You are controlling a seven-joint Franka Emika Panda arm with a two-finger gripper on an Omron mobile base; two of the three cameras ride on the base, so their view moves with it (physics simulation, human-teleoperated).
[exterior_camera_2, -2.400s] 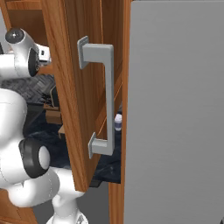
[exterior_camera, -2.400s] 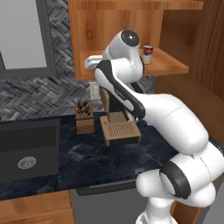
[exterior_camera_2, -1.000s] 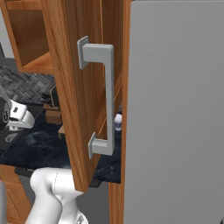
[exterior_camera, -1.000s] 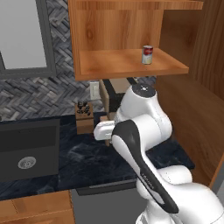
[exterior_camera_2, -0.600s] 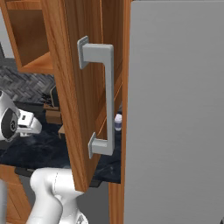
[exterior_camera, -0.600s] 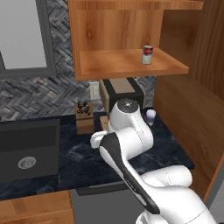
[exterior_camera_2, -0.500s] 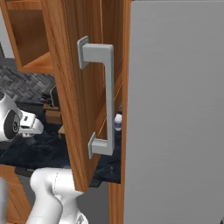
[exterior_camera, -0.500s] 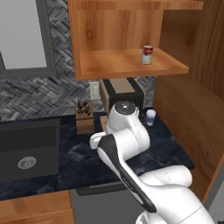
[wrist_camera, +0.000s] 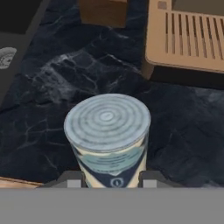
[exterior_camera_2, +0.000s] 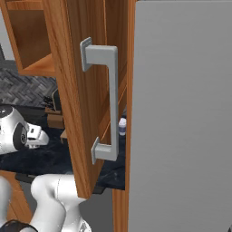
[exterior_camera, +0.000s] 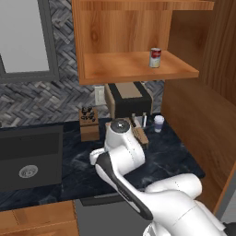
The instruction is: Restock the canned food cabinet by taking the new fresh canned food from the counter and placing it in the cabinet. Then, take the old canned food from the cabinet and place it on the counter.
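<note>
Hand view: gripper [wrist_camera: 108, 178] round old can [wrist_camera: 107, 136]; base view: new can [exterior_camera: 155, 57] on shelf.

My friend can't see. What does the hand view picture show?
A grey-blue can with a ringed silvery top sits between the gripper jaws, over the dark marbled counter. A slatted wooden tray lies beyond it.

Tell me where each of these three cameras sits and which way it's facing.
Left base view: behind the arm's left, facing the cabinet, red-and-white can, counter; white arm fills lower right.
Right base view: behind its right, facing a cabinet door's handle; arm lower left.
Hand view: looks down at the grey-blue can between the gripper tips.
All show the counter.
</note>
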